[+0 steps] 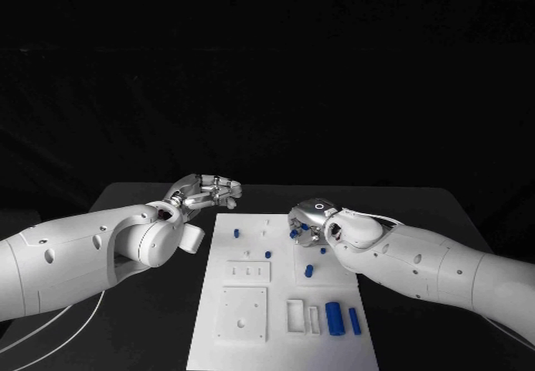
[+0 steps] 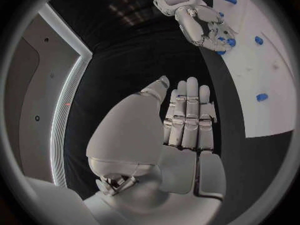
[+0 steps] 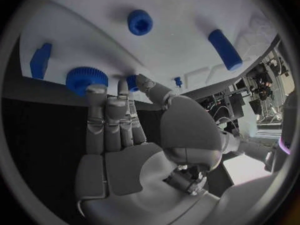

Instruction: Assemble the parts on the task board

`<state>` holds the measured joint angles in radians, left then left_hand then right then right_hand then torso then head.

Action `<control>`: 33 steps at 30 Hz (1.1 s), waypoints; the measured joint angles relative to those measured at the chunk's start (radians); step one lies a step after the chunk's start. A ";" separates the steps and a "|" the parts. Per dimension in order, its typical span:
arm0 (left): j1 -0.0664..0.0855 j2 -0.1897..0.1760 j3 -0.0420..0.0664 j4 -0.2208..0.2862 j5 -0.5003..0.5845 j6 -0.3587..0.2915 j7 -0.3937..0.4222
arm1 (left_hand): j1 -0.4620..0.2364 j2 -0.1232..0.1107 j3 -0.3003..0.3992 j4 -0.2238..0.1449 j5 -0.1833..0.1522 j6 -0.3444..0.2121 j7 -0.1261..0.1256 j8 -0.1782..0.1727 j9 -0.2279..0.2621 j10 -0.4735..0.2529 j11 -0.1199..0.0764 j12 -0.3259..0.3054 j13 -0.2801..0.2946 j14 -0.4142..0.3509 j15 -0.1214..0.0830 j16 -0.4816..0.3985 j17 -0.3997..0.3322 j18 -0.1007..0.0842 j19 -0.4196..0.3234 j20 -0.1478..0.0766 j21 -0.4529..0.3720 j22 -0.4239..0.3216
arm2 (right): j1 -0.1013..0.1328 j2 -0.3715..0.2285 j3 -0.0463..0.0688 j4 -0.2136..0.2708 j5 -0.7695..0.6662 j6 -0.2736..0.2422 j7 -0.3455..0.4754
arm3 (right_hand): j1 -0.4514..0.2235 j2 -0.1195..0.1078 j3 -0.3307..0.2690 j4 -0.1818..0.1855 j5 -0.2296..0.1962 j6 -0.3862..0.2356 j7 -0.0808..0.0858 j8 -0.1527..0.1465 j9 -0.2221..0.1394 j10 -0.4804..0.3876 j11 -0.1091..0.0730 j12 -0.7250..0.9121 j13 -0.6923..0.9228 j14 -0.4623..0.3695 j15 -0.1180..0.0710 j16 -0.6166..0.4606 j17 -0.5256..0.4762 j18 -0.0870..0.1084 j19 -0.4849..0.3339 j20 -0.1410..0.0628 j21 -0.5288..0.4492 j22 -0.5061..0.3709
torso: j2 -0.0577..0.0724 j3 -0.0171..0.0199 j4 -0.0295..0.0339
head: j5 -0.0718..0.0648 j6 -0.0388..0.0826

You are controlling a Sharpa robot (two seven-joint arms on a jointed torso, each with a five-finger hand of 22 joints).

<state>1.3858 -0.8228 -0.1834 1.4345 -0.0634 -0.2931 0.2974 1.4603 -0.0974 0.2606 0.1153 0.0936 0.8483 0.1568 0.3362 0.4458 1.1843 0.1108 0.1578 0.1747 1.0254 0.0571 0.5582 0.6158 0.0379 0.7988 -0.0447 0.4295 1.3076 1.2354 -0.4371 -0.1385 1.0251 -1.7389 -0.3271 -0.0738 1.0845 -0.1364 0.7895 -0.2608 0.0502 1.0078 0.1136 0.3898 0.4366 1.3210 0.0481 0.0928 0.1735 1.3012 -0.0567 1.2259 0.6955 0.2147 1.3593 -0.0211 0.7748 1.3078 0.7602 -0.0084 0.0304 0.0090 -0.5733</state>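
Observation:
The white task board [image 1: 335, 352] lies in the middle of the black table. My right hand [image 1: 307, 226] is low over the board's far right part. Its thumb and a finger pinch a small blue part [image 3: 130, 82], right beside a blue toothed wheel [image 3: 86, 79]. A blue round part with a hex hole [image 3: 140, 22] and a blue cylinder [image 3: 225, 49] lie further out on the board [image 3: 187, 10]. My left hand [image 1: 207, 191] hovers over the table off the board's far left corner. Its fingers [image 2: 187, 115] are straight, side by side, and hold nothing.
Small blue pegs [image 1: 236, 231] [image 1: 269, 253] [image 1: 309, 270] stand on the board's far half. Two longer blue parts [image 1: 333, 318] [image 1: 355, 321] lie at its near right beside a white frame [image 1: 297, 316]. Two raised white plates [image 1: 243, 313] sit at its near left. White cables trail at the near left.

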 measured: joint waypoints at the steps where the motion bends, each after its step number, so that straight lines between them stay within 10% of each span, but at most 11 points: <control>1: 0.000 0.000 0.000 0.000 0.000 0.000 0.000 | 0.000 0.000 0.000 0.000 0.000 0.000 0.000 0.000 0.000 0.000 0.000 0.000 0.000 0.000 0.000 0.000 0.000 0.000 0.000 0.000 0.000 0.000 | 0.000 -0.001 0.000 0.003 0.000 -0.005 -0.002 | 0.000 0.000 0.000 0.000 0.000 0.001 0.001 0.000 0.000 0.000 0.000 0.000 0.001 0.000 0.000 0.000 0.000 0.000 0.000 0.000 0.004 0.000 | 0.000 0.0000 0.0000 | 0.000 0.001; 33: 0.000 0.003 0.000 -0.004 0.001 -0.001 0.000 | -0.005 -0.005 0.002 -0.002 0.000 0.004 0.004 -0.004 0.000 0.000 0.000 -0.008 0.000 0.000 0.000 0.000 -0.001 0.000 0.000 0.000 0.000 0.000 | 0.008 0.122 0.014 -0.060 -0.054 -0.139 -0.072 | 0.003 0.002 0.025 0.000 -0.003 0.012 0.000 0.004 0.005 0.007 0.000 -0.001 0.010 0.006 -0.003 0.008 -0.006 0.000 -0.002 -0.003 0.027 0.000 | 0.003 -0.0047 0.0039 | 0.011 0.022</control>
<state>1.3860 -0.8197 -0.1832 1.4308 -0.0622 -0.2941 0.2974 1.4550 -0.1027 0.2628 0.1130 0.0936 0.8519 0.1605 0.3321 0.4458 1.1843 0.1108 0.1499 0.1747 1.0254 0.0571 0.5582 0.6151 0.0376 0.7988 -0.0447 0.4296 1.3073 1.2433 -0.3146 -0.1246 0.9654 -1.7929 -0.4661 -0.1455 1.0874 -0.1343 0.8142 -0.2611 0.0470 1.0202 0.1136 0.3935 0.4415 1.3277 0.0480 0.0917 0.1834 1.3069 -0.0598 1.2335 0.6890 0.2145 1.3578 -0.0240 0.8014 1.3075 0.7633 -0.0131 0.0343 0.0198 -0.5512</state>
